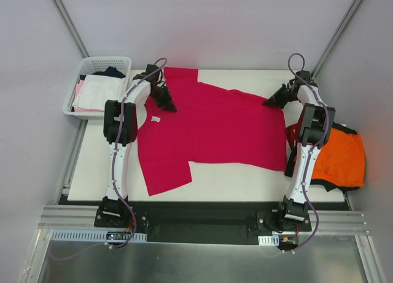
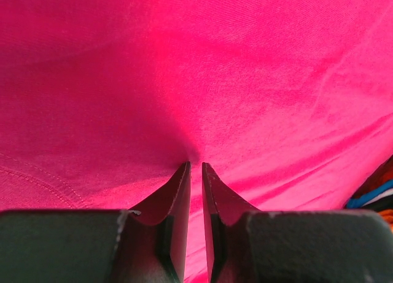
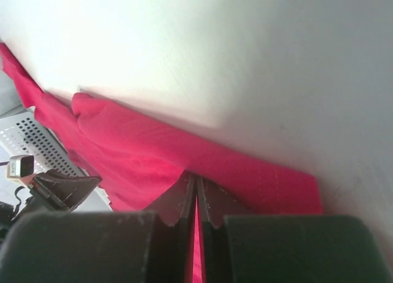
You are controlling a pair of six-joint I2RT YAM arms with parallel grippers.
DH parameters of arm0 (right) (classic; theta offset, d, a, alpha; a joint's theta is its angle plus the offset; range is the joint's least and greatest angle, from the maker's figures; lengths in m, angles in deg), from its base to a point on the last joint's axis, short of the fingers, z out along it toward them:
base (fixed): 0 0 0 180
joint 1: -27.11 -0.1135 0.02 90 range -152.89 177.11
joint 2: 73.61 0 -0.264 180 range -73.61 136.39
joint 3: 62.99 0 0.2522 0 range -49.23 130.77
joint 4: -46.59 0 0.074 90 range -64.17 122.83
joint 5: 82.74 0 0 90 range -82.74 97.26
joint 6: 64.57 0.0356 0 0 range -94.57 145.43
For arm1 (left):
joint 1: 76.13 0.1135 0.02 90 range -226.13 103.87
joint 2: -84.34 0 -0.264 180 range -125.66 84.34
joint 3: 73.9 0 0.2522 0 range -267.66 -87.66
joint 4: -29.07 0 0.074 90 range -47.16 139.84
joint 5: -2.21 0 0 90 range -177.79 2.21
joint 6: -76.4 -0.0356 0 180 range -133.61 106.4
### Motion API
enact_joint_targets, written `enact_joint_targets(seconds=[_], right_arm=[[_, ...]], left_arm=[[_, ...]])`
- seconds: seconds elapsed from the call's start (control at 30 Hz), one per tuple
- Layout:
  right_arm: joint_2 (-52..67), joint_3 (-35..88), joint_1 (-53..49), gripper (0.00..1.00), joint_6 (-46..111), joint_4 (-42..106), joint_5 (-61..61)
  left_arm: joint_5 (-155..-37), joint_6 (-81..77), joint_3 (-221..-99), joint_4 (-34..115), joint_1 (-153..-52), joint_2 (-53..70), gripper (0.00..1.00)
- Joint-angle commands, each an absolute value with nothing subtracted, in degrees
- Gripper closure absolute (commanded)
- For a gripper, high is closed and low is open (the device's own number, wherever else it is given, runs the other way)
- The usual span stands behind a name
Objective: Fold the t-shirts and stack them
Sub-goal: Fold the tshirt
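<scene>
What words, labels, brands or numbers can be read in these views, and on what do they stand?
None can be read in any view.
Neck label, white, on the red shirt: too small to read.
Orange shirt and basket: no lettering shows.
Both wrist views: only plain red cloth, no print.

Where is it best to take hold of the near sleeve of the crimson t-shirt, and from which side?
Probably the outer edge of the near sleeve of the crimson t-shirt, coming from the near side with the fingers low. It lies flat on the table and points toward its near edge, so only that free edge gives a lip to pinch.
</scene>
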State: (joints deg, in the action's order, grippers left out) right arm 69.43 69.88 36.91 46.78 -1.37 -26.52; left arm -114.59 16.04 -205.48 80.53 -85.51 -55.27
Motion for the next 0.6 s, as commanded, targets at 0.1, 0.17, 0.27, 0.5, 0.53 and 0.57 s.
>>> enact_joint_targets(seconds=[0.1,0.17,0.27,0.5,0.53,0.57], right_arm=[[66.40,68.56,37.57,0.77,47.66,6.35,-38.69],[63.17,67.06,37.48,0.63,48.37,7.77,-42.21],[57.55,64.42,37.56,0.52,47.76,7.95,-43.27],[44.11,50.81,37.04,0.44,47.41,5.94,-44.42],[42.42,48.53,36.69,0.44,47.06,4.80,-42.33],[40.84,44.33,36.34,0.46,45.84,2.96,-39.87]], left_arm=[[-115.21,14.17,-205.09,80.19,-86.41,-50.49,0.88],[-113.63,13.38,-204.12,80.10,-87.02,-46.89,0.87],[-111.70,12.41,-203.16,80.19,-88.69,-41.53,0.87],[-115.90,16.54,-196.39,80.28,-89.31,-30.89,0.85],[-116.95,16.72,-193.51,80.19,-89.75,-28.79,0.84],[-120.18,16.20,-192.00,80.28,-90.01,-27.82,0.82]])
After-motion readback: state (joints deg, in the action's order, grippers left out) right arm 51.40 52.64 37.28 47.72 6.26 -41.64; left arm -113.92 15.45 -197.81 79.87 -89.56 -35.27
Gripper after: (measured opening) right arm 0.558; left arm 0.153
